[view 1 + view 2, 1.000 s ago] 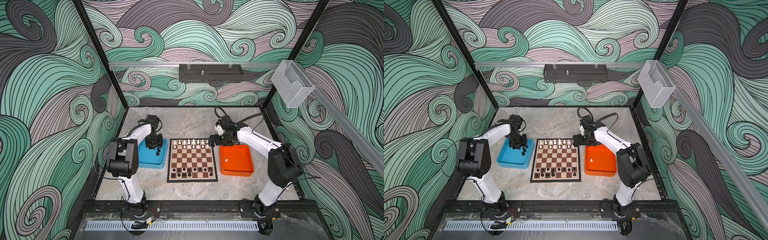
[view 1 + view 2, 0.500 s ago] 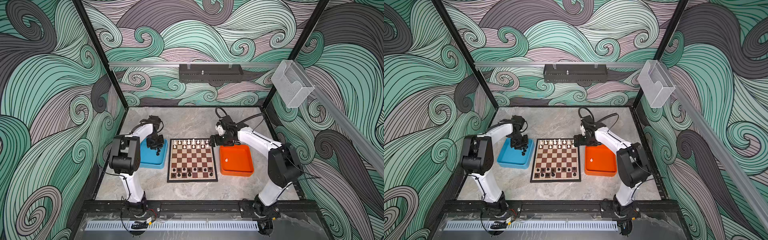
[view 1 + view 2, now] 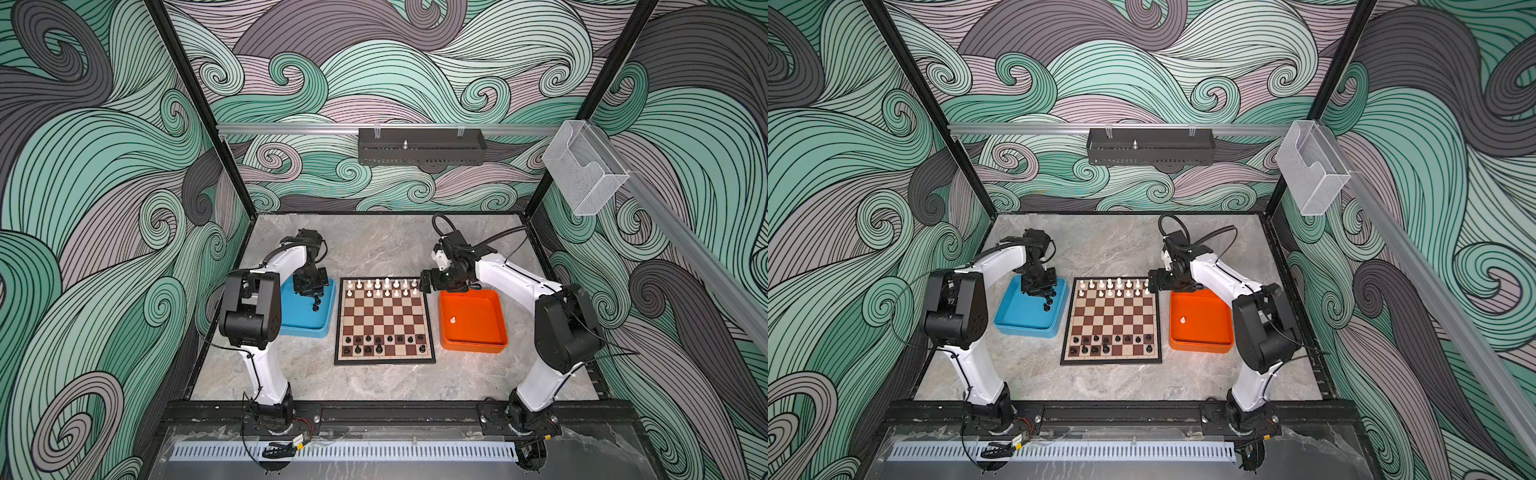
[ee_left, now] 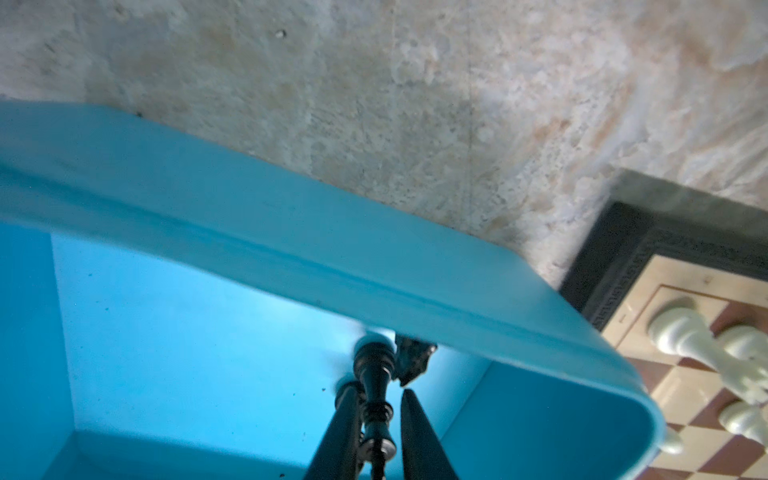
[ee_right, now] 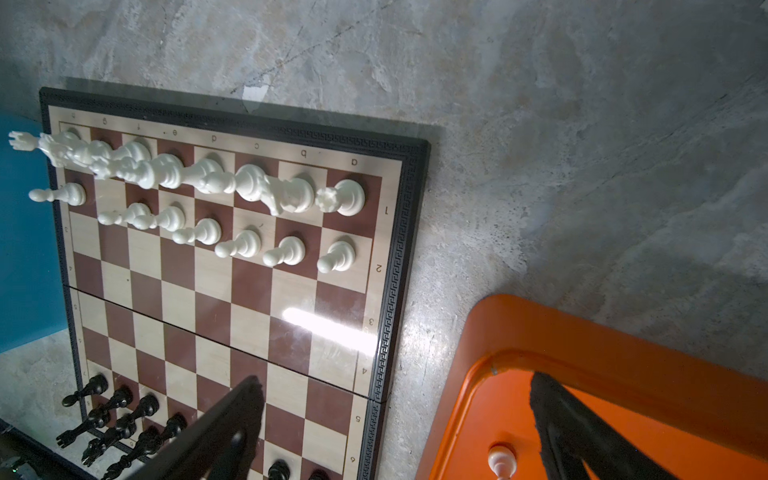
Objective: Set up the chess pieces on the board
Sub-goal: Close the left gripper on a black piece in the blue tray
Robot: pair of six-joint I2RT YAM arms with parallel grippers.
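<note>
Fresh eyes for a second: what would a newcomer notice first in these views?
The board sits between a blue tray and an orange tray, white pieces on its far rows, black pieces on its near rows. The left end effector reaches into the blue tray, fingers either side of a black chessman. One white pawn sits alone in the orange tray.

Your booth's walls (image 3: 415,75) swirl in green, grey and mauve waves; the floor (image 3: 374,245) is marbled grey, and a black vented box (image 3: 422,147) hangs from the aluminium rail (image 3: 291,129) at the back.
</note>
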